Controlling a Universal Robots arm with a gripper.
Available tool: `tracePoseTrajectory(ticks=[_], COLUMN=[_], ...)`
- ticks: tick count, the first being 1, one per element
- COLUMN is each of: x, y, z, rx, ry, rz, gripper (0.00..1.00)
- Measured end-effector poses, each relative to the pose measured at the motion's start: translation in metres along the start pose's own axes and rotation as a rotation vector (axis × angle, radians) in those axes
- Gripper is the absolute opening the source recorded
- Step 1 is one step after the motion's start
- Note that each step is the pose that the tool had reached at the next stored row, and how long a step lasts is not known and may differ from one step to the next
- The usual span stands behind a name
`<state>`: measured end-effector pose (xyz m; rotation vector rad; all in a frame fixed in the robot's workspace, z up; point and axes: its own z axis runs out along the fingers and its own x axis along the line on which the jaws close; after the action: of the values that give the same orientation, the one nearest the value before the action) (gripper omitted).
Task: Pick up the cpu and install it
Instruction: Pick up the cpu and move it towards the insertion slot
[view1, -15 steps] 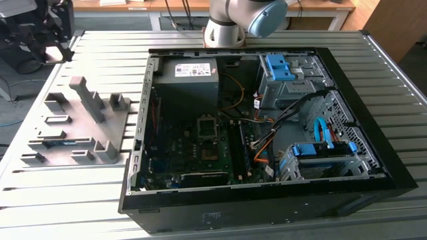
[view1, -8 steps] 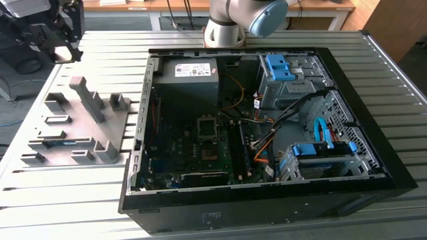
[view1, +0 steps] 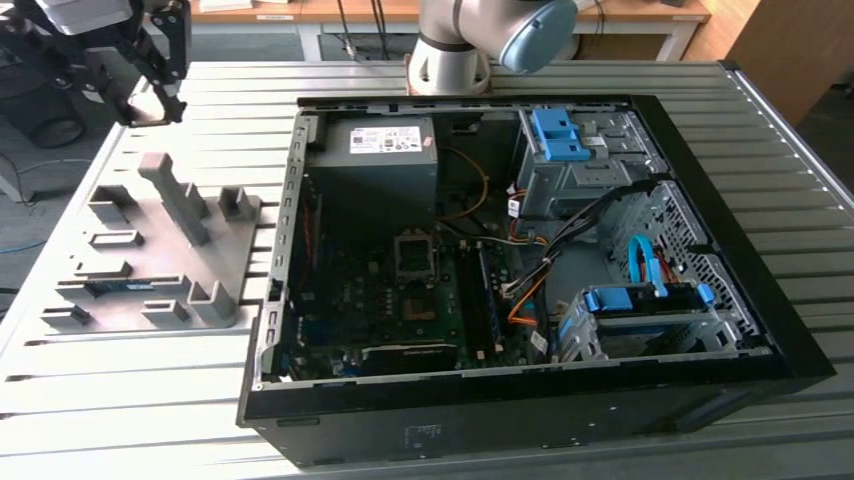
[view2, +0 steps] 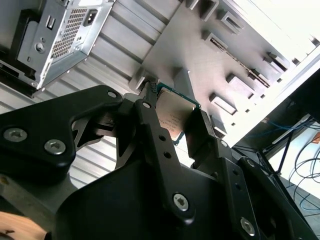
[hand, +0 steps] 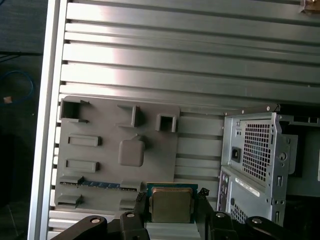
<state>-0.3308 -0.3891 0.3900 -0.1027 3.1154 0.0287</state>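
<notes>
We see the gripper (view1: 152, 104) in the upper left of the exterior view, hanging over the slatted table (view1: 134, 400) just past the far end of the grey tray (view1: 254, 250). Its fingers (hand: 134, 216) are pinched on the cpu (hand: 171, 205), one on each of two opposite edges. The chip's dull metal top faces the first wrist camera, with the tray and table behind it. In the second wrist view the cpu sits between the black fingertips, a thin green-blue edge showing round the metal. Being square, it has no long axis to speak of. We judge it to lie roughly level with the table, though we cannot be sure of its tilt.

The chip is clear of the tray and off the table, carried in the air. A blue-green memory stick (hand: 95, 184) lies in one of the tray's slots near it.

What matters is where the socket (view1: 415, 252) lies from the gripper. It sits in the centre of the exterior view, on the board inside the open case (view1: 534, 410), down and to the right of the gripper in the frame and well apart from it. The case's near wall and the power supply (view1: 380, 150) stand between the two regions. We judge the pick done and the install not yet done.
</notes>
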Motion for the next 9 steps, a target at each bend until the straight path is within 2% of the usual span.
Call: tracePoseTrajectory(ticks=[9], x=[-0.021], y=[-0.0014], z=[0.0006], rx=[0.0], ry=[0.0], rz=[0.0], gripper=[0.47])
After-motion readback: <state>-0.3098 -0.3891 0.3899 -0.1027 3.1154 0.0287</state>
